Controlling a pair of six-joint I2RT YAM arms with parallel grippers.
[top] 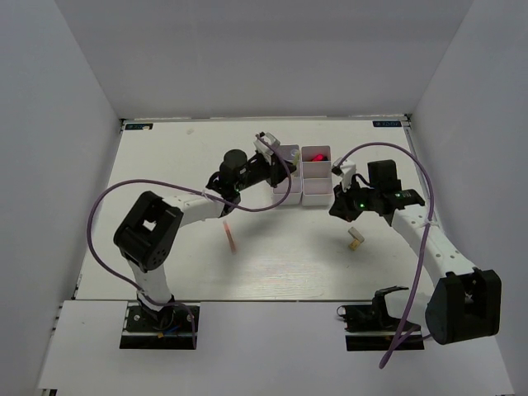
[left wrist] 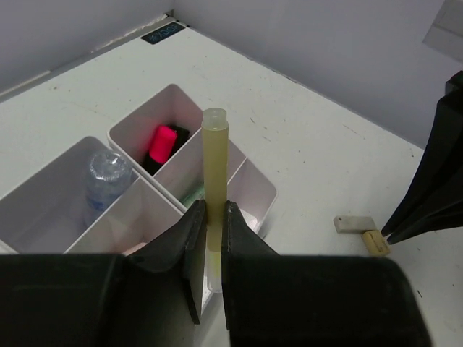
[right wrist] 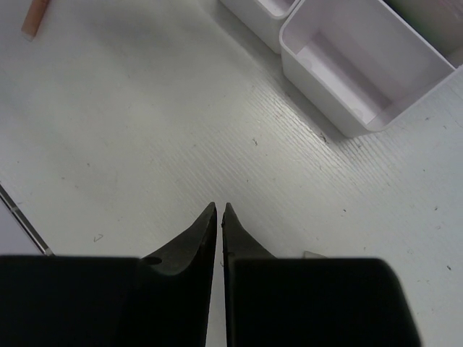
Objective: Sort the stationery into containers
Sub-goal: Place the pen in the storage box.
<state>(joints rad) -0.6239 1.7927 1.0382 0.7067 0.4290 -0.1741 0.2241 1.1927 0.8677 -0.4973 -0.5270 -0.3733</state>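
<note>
L pincer (left wrist: 214,211) w/ tube (left wrist: 215,155), tip outward

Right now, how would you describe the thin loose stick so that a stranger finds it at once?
Start at the white organiser in the middle of the table, then come toward the near edge and left. The thin orange stick lies there alone, near the left arm. Unlike the stubby beige pieces on the right, it is long and slender.
</note>
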